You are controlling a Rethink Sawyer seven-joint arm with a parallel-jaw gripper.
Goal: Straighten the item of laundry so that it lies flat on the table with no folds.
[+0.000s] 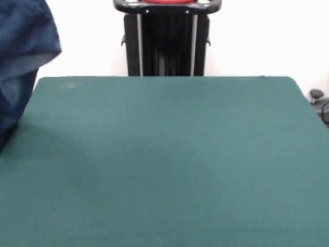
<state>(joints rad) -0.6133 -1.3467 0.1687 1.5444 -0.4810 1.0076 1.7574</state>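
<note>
Denim jeans [23,56] hang close to camera at left edge, raised off table [169,164], not yet laid down; what holds them unseen. Gripper absent from view, state cannot be told; only pedestal [167,41] shows at far side. Green tabletop bare. Jeans judged soft, limp, moderately heavy; best taken at waistband or hem corners. No labels or writing readable.

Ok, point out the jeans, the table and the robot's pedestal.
jeans [23,46]: front view, on the hanging blue denim at the left edge.
table [169,164]: front view, bare green top.
pedestal [165,43]: front view, dark column.
</note>
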